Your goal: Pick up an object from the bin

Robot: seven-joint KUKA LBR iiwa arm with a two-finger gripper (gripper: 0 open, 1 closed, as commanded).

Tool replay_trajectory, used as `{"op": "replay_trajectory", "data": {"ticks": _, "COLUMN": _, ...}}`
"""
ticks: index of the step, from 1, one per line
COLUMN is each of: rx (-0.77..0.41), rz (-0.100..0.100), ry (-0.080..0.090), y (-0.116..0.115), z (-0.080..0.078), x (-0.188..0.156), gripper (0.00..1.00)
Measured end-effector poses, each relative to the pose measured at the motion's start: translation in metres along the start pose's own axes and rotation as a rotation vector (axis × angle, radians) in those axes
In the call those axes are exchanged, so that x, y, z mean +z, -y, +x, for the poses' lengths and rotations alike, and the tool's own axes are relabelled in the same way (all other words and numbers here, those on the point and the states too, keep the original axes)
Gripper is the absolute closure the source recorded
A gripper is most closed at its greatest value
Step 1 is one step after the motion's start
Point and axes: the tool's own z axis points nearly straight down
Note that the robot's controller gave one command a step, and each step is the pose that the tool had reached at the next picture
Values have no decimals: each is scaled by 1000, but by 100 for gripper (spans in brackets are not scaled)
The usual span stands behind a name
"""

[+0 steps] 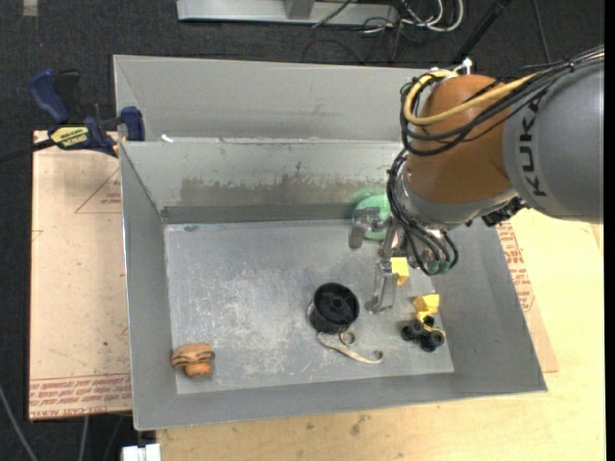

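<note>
We list the gripper [373,263] low over the right half of the bin [144,257], its two fingers [383,294] spread apart with nothing that we can see between them. The near finger stands just right of a black spool [334,307], apart from it, and the far one stands before a green thing [370,206] at the back wall, half hidden under the arm. Also entered: a tan strip [357,351] just below the spool, a yellow-and-black toy [424,323] near the right wall, a brown lump [193,359] in the front left corner
</note>
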Motion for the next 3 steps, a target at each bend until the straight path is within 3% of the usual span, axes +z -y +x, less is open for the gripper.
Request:
{"op": "replay_trajectory", "data": {"ticks": 1, "rx": 0, "rz": 0, "ry": 7, "y": 0, "z": -1, "x": -5, "gripper": 0}}
{"op": "replay_trajectory", "data": {"ticks": 2, "rx": -24, "rz": 1, "ry": 15, "y": -15, "z": 14, "x": 34, "gripper": 0}}
{"op": "replay_trajectory", "data": {"ticks": 3, "rx": -46, "rz": 0, "ry": 7, "y": 6, "z": 43, "x": 88, "gripper": 100}}
